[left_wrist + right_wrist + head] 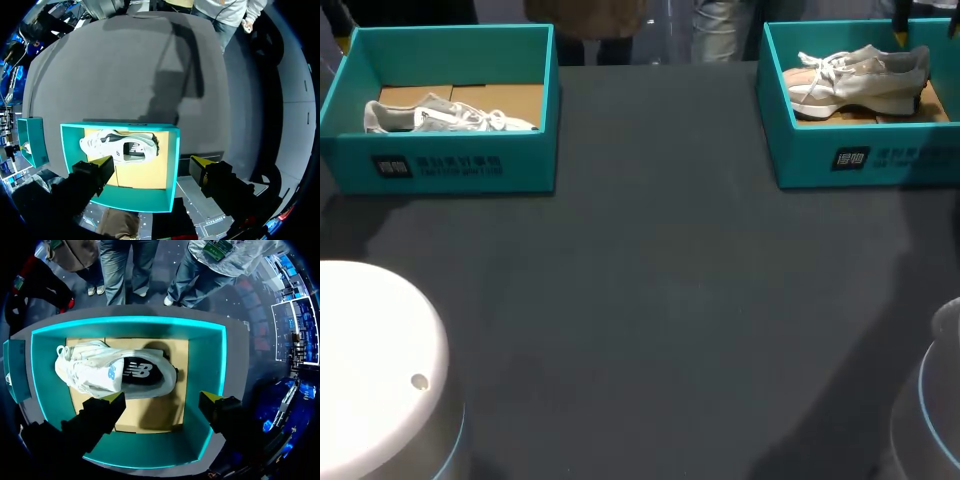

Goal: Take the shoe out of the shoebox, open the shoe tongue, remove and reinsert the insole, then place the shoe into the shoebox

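Two teal shoeboxes stand at the table's far side. The left shoebox (450, 165) holds a white shoe (445, 117) on its side; the right shoebox (840, 160) holds a beige and white shoe (860, 80). In the left wrist view my left gripper (152, 164) hangs open above the left shoebox (172, 165), with the white shoe (122, 145) lying just ahead of one finger. My right gripper (164, 399) hovers open over the right shoebox (205, 365); its shoe (110, 372) lies on the cardboard floor ahead of the fingers, untouched. Only fingertips of the grippers show in the head view.
The dark grey table (650, 320) stretches between the boxes and the front edge. The white base of my left arm (370, 360) sits at the front left, the base of my right arm (935, 400) at the front right.
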`<state>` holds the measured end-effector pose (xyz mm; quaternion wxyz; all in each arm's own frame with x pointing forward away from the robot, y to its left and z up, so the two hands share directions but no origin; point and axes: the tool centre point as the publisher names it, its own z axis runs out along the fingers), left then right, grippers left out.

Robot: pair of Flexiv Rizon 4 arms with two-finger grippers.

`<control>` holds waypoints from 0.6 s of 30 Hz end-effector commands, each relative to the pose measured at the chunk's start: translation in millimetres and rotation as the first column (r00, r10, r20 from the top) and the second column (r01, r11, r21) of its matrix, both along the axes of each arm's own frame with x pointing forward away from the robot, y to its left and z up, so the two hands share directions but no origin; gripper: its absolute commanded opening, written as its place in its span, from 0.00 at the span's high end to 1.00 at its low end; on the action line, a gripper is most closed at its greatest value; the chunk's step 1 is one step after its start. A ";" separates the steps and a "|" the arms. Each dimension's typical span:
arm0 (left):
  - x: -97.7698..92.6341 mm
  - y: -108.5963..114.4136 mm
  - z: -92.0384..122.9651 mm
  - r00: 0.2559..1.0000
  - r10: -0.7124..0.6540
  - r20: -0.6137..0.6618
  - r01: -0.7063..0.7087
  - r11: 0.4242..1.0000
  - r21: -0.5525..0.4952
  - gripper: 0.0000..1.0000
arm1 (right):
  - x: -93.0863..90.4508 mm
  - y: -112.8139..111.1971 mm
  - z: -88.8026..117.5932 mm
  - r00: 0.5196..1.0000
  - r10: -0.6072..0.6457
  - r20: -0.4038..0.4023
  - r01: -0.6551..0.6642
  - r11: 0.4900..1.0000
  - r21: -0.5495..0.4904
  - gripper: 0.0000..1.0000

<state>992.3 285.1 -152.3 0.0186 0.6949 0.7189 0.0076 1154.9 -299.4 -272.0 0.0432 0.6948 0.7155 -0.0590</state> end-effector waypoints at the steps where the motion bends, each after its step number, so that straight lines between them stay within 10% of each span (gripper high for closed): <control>1: 0.6 0.1 0.6 1.000 -0.001 -0.001 0.001 1.000 0.002 0.00 | 6.7 -5.1 -12.6 1.000 -0.014 -0.003 0.014 1.000 0.007 0.09; 18: 0.6 0.1 0.6 1.000 -0.001 -0.001 0.001 1.000 0.002 0.00 | 8.0 -11.2 -45.9 0.998 -0.054 0.027 0.053 0.998 0.029 0.24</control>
